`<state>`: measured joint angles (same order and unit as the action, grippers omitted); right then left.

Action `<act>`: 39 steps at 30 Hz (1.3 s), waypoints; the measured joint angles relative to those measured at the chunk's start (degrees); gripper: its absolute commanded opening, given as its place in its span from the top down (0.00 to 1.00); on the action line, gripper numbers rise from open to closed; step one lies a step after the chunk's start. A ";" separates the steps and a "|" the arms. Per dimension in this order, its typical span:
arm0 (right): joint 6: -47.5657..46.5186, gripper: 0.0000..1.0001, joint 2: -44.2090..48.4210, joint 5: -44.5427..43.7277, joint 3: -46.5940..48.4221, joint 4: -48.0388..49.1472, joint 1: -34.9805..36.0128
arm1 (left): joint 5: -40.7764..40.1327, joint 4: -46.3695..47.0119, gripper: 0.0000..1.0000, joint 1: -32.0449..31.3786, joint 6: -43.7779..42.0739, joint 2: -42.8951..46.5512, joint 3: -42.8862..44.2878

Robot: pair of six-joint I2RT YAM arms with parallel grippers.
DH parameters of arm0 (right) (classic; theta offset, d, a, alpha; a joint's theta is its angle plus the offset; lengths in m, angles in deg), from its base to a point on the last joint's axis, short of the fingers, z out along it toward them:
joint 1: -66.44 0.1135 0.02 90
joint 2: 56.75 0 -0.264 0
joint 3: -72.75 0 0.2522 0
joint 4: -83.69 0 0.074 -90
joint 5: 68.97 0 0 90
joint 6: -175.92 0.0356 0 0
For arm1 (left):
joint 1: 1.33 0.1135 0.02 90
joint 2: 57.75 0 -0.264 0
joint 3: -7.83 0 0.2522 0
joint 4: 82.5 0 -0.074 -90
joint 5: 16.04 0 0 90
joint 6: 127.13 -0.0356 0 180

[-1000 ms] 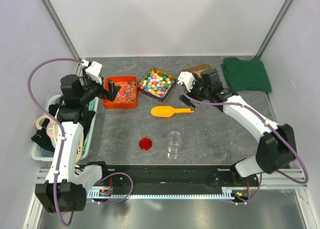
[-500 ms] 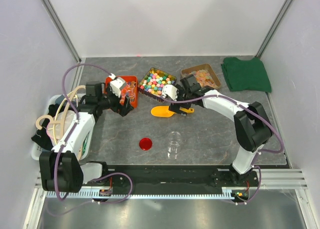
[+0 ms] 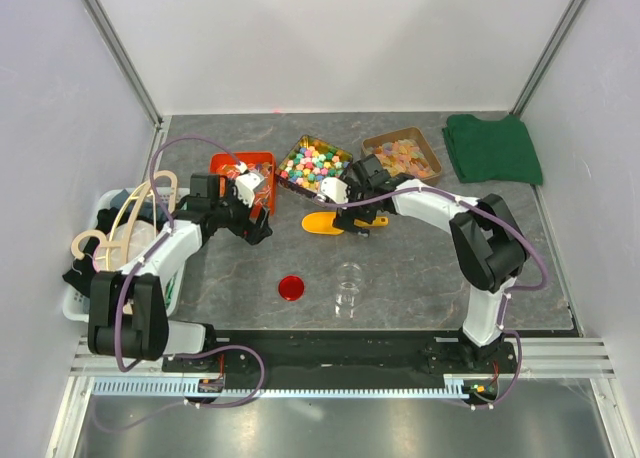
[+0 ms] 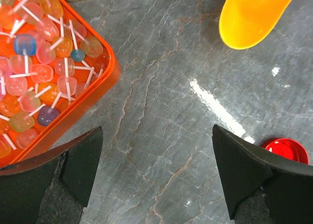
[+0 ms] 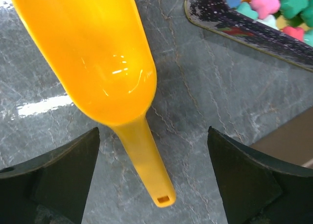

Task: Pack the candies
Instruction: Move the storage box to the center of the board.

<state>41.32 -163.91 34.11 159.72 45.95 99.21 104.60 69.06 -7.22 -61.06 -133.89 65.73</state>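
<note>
My right claw (image 5: pixel 152 180) is spread wide and empty, straddling the handle of the orange scoop (image 5: pixel 98 53). If I close off-centre, that slim handle may skid on the table (image 5: pixel 205 111) and twist away. The candies (image 3: pixel 313 165) lie in the dark tray (image 5: pixel 234 26) just beyond. My right arm stretches low and leftward. My left claw (image 4: pixel 156 175), likewise spread, hovers beside the orange lollipop tray (image 4: pixel 105 82).

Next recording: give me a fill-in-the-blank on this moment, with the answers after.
1. The right gripper hangs open over the ___ of the scoop.
2. In the top view, the red lid lies to the ___ of the jar.
3. The left gripper is ___, holding nothing.
4. The candies fill the ___ tray of three.

Missing words: handle; left; open; middle.
</note>
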 measured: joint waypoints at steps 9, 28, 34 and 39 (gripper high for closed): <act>1.09 0.65 -2.38 -0.70 0.24 0.83 0.39 | -2.12 2.21 0.02 -0.44 -0.22 -4.28 -0.07; 2.34 0.80 20.63 -6.75 -12.83 -5.42 0.39 | -17.14 6.93 0.02 -0.70 0.61 -19.12 9.07; 4.02 0.80 32.76 -9.11 -20.79 -6.67 0.39 | -21.35 6.16 0.02 -0.70 2.14 -25.27 18.16; 5.79 0.80 41.57 -10.80 -24.70 -6.91 0.35 | -25.20 3.17 0.02 -0.87 3.80 -33.90 29.75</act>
<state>47.11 -122.34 23.31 135.02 39.04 99.56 79.40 72.23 -8.10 -57.25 -167.79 95.48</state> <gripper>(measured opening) 0.356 0.980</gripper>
